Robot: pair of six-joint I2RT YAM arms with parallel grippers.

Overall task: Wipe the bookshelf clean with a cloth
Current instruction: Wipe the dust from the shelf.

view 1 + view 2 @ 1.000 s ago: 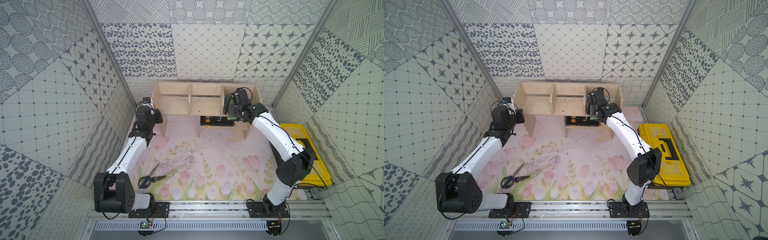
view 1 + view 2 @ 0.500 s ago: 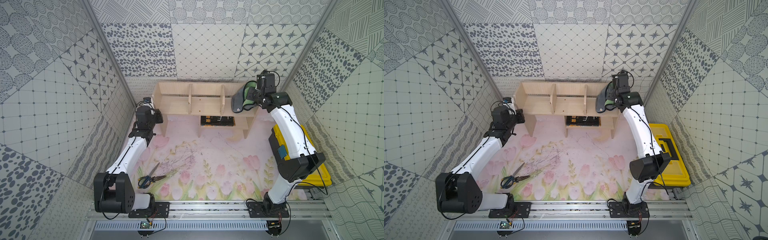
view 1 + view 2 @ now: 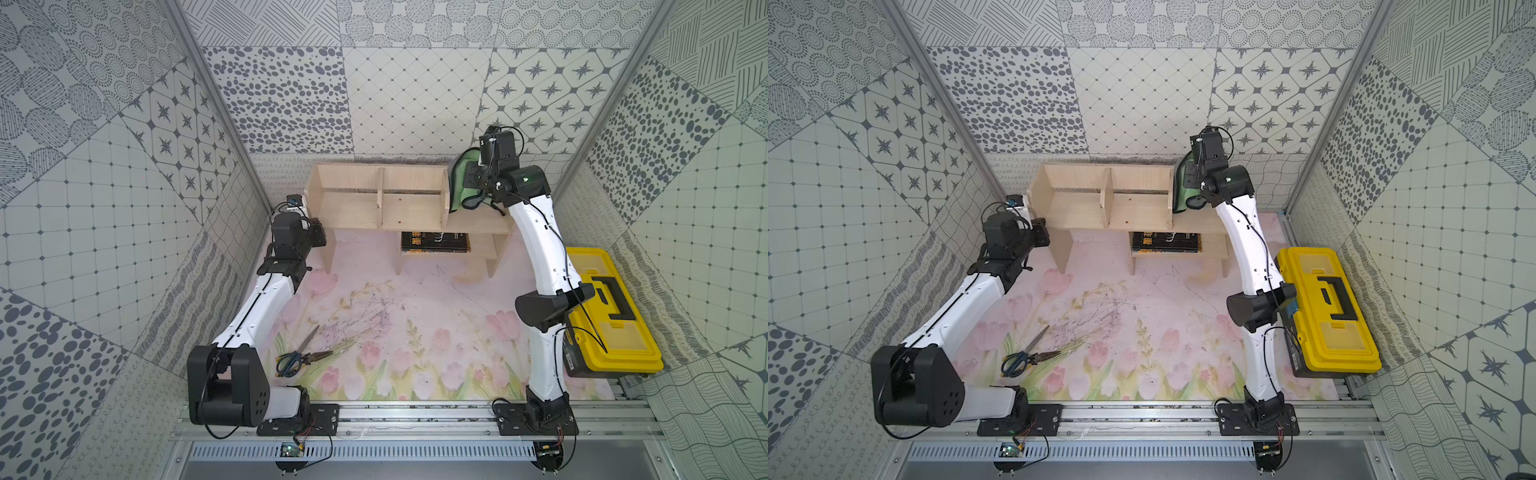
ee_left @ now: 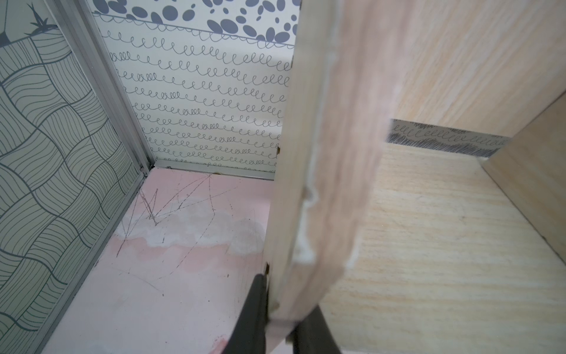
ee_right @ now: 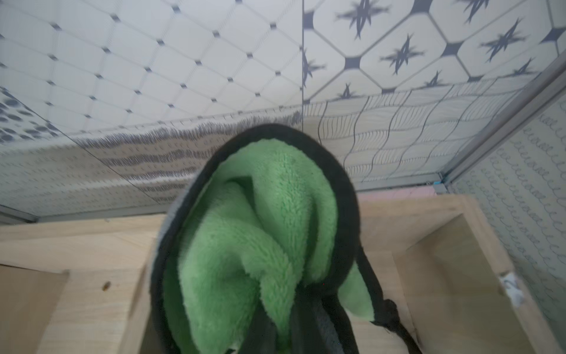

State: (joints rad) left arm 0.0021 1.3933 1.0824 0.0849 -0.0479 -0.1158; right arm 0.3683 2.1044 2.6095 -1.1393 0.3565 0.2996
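Note:
The pale-wood bookshelf (image 3: 411,212) (image 3: 1133,212) stands against the back wall. My right gripper (image 3: 471,178) (image 3: 1192,178) hovers over its right compartment, shut on the cloth (image 3: 459,185) (image 3: 1181,189). The cloth hangs bunched beside the right upright divider, green face showing, dark edging around it. In the right wrist view the cloth (image 5: 254,233) fills the middle and hides the right gripper (image 5: 280,331) almost fully. My left gripper (image 3: 318,237) (image 3: 1042,235) is shut on the bookshelf's left side panel (image 4: 321,153); in the left wrist view the left gripper (image 4: 281,325) straddles the panel's edge.
A yellow-and-black toolbox (image 3: 611,307) (image 3: 1325,307) lies shut at the right wall beside my right arm. Scissors (image 3: 297,357) and dry stems lie on the floral mat at front left. A dark book (image 3: 434,242) rests on the lower shelf.
My right arm lifted the cloth out of the right compartment, swung up to the right, then came back left toward the divider. The left arm has not moved.

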